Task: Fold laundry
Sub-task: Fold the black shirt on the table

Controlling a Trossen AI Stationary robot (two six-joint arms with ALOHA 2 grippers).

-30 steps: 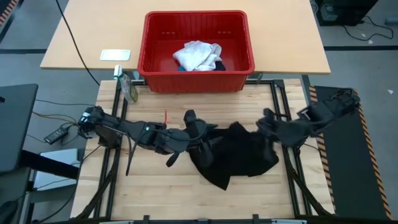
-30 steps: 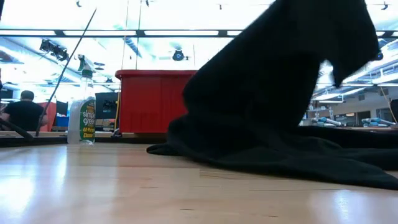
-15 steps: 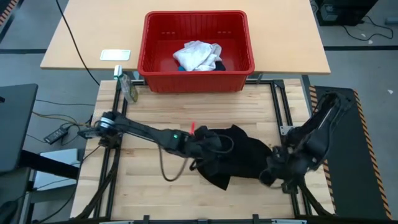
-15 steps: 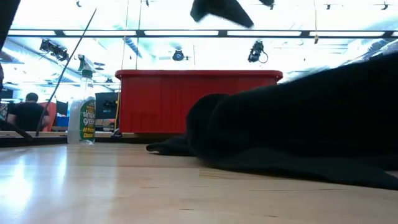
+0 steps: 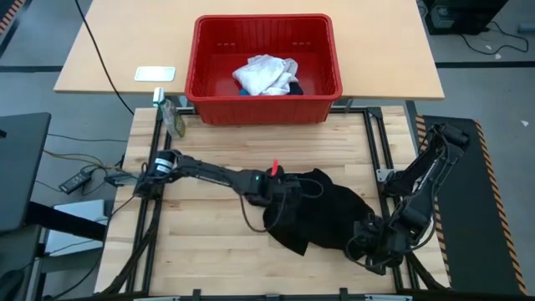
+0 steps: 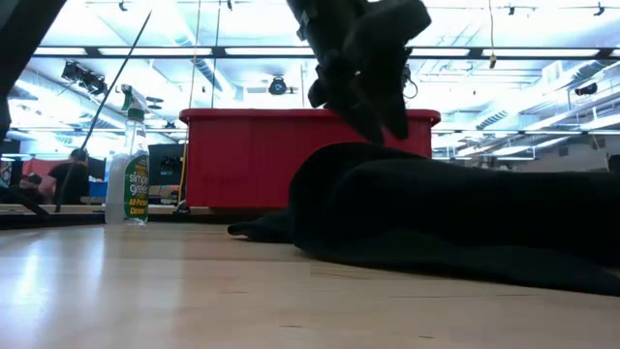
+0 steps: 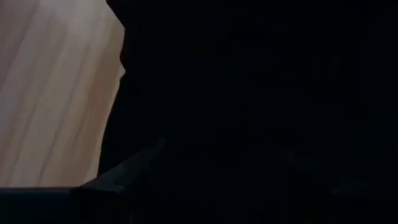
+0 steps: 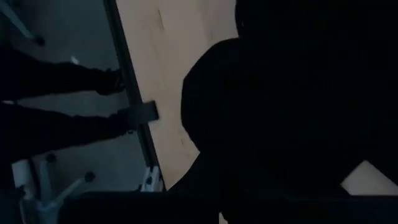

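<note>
one large black cloth shirt (image 5: 322, 209) lies crumpled on the pale wooden surface (image 5: 209, 242), in front of the red plastic basket (image 5: 263, 109) holding the white garment (image 5: 266, 73). risk: a bunched hem may be dragged off the near right edge, since the right gripper (image 5: 372, 242) sits at that corner, jaws clenched, apparently on shirt fabric. left gripper (image 5: 272, 194) is at the shirt's left edge, jaws parted wide; whether it holds cloth i cannot tell.
</note>
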